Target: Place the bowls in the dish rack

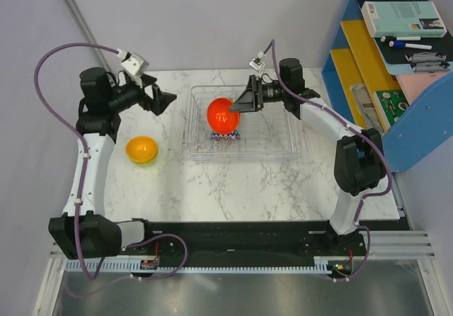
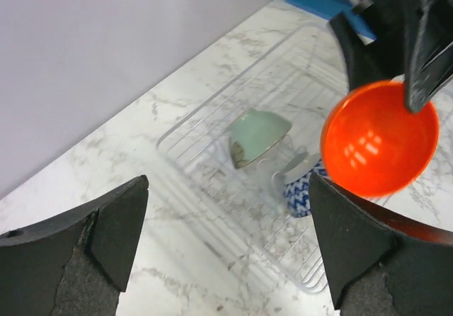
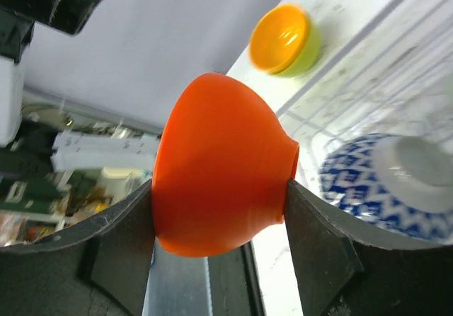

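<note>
The clear dish rack [image 1: 272, 142] lies at mid-table. My right gripper [image 1: 241, 103] is shut on the red-orange bowl [image 1: 221, 115], held on its side above the rack's left part; in the right wrist view the fingers clamp the bowl [image 3: 219, 167] by its rim and foot. Below it the zigzag bowl [image 1: 225, 137] rests on its side in the rack [image 3: 396, 181]. A pale grey-green bowl [image 2: 258, 137] leans on its side in the rack [image 2: 205, 153]. The orange-yellow bowl [image 1: 141, 147] sits nested in the lime green bowl [image 3: 309, 52] on the table, left of the rack. My left gripper [image 1: 164, 101] is open and empty, left of the rack.
A blue shelf unit [image 1: 417, 117] with books, markers and tools stands at the right edge of the table. A wall runs along the back. The marble tabletop [image 1: 233, 188] extends in front of the rack.
</note>
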You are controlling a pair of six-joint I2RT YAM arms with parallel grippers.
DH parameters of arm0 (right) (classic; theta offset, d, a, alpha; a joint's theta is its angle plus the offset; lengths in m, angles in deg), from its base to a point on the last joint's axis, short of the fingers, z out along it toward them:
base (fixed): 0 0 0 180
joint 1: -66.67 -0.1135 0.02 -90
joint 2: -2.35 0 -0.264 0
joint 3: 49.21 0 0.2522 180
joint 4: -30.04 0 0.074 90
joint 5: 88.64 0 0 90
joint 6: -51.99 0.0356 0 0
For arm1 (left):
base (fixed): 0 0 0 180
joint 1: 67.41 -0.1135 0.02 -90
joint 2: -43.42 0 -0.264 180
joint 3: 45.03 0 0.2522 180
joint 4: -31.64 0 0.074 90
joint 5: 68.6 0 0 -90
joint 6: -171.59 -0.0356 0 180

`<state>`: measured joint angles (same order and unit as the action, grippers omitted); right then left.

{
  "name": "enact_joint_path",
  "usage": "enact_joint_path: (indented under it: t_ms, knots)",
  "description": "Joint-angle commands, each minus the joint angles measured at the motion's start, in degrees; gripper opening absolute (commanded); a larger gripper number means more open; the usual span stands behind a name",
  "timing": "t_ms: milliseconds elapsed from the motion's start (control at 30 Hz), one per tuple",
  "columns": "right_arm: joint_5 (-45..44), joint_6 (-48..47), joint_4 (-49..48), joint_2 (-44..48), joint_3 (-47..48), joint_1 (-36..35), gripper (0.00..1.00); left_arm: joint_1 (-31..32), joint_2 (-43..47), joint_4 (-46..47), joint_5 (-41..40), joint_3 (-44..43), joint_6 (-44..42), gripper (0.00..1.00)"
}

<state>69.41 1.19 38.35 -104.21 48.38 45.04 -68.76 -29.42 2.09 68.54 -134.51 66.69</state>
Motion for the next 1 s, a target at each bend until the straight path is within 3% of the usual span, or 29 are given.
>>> enact_joint_path:
  t_ms: [0, 67, 167, 433, 667, 967]
  knots:
    - [-8.5, -18.4, 18.4, 3.4, 9.3, 4.5, 0.0, -7.0, 3.4, -0.2, 1.3, 5.7, 4.0, 1.0]
    - [-14.6, -25.5, 29.4, 3.6, 14.2, 5.4, 0.0, -10.9, 4.6, -2.1, 1.3, 7.9, 3.1, 1.0]
    - [-28.0, -35.0, 35.8, 5.2, 16.8, 5.5, 0.0, -16.4, 6.5, -4.6, 0.1, 11.9, 2.3, 1.0]
    - [-55.7, -50.1, 41.2, 10.4, 15.5, 3.5, 0.0, -28.7, 8.6, -4.5, 0.9, 20.7, 1.8, 1.0]
    - [-75.2, -56.4, 41.0, 10.0, 11.1, -3.0, 0.0, -30.8, 8.2, -2.5, 2.7, 22.7, 3.3, 1.0]
    - [-87.4, -59.4, 35.9, 4.2, 9.1, -6.3, 0.0, -31.4, 10.5, -0.3, 2.7, 24.9, 3.7, 1.0]
